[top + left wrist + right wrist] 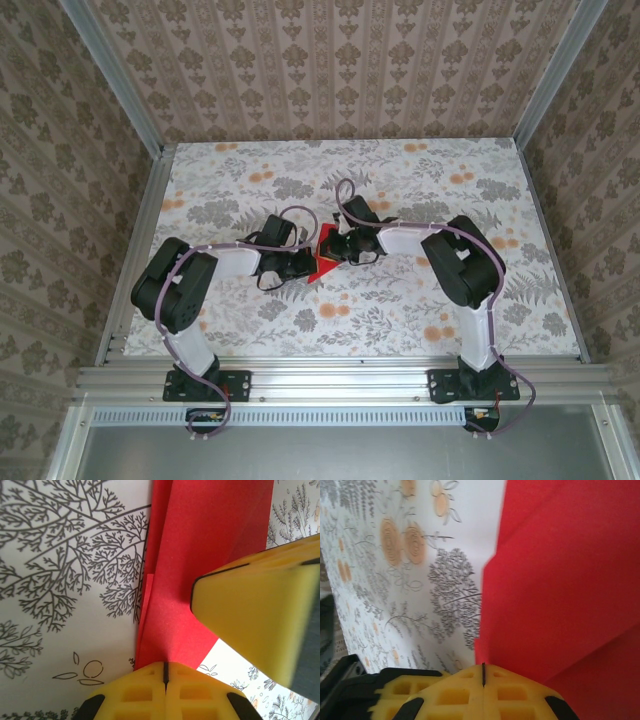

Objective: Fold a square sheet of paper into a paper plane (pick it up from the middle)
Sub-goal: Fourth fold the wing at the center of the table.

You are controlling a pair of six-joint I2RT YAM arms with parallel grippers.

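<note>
floral-patterned table (420, 310); folded red paper (320, 268) lies flat mid-table

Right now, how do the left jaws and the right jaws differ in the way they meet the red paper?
In the top view, the left jaws reach the red paper from its left, the right jaws from its right. At the left jaws the paper narrows, with layered edges; at the right jaws it spreads wide to one side. Both are shut and seem to pinch its edge.
</note>
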